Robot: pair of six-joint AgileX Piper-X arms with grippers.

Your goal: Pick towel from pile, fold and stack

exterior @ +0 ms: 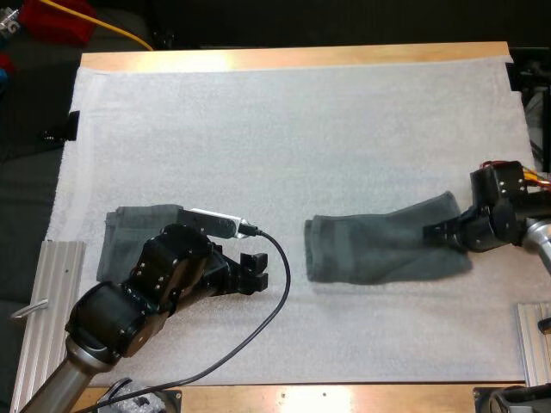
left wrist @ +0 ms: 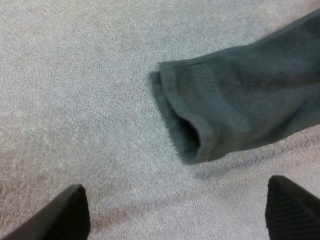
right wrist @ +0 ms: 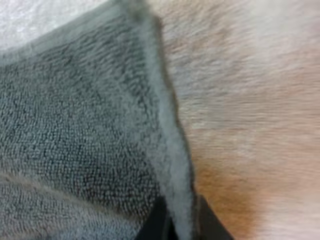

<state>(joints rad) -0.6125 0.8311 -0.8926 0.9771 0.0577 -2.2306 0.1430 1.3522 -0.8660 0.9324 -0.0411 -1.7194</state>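
Pinching the hem of the long dark grey-green terry towel, your right pincer was clamped on its end near the right edge of the tabletop, probably to pull it flat. Your left pincer stood wide open and empty over the white terry mat, facing the towel's free end. A second folded grey-green towel lay by the left edge.

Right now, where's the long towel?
High view: the long towel lies right of centre on the mat, its right edge pinched in the right end effector.
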